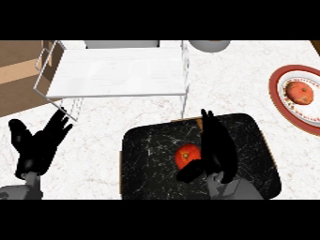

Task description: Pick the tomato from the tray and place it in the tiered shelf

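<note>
A red tomato (185, 156) lies near the middle of the black marbled tray (148, 145) at the lower centre of the head view. My right hand (216, 149) hovers over the tray just right of the tomato, fingers straight and pointing away, thumb reaching below the tomato and partly hiding it. The white wire tiered shelf (121, 72) stands at the upper left, its top level bare. At the lower left my left hand (37, 140) rests open with fingers up, off the tray.
A red-rimmed plate (285, 101) at the right edge holds a second tomato (302, 93). A grey round object (209, 45) sits behind the shelf. A brown wooden surface (6, 84) borders the counter at the left.
</note>
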